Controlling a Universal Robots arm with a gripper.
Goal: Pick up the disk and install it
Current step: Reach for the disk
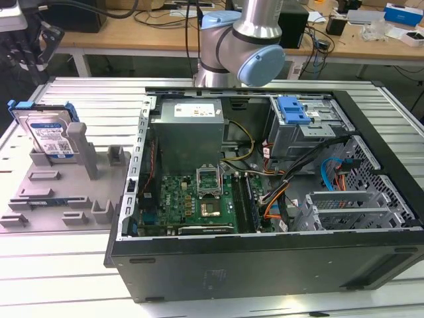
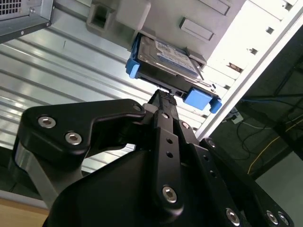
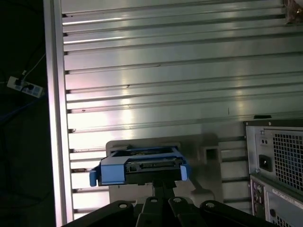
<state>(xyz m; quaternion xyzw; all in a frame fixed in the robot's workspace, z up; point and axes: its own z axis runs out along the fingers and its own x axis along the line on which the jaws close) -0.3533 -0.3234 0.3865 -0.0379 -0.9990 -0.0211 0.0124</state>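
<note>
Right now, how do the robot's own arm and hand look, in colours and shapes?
The arm in the exterior view is a silver metal tube with grey rounded joints and light blue round caps. The hand in the second wrist view is matte black, built of flat angular links with silver screw heads.

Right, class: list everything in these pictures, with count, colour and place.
disk: one, silver with blue bracket, propped upright in the holder
holder: one, grey, on the table at the exterior view's left
case: one, black, open, mid table
power box: one, grey, in the case
board: one, green, in the case
clip: one, blue, on the case's drive bay
table: one, silver, slatted, beneath all
arm: one, silver and light blue, behind the case
hand: one, black, pointing at the disk
</note>
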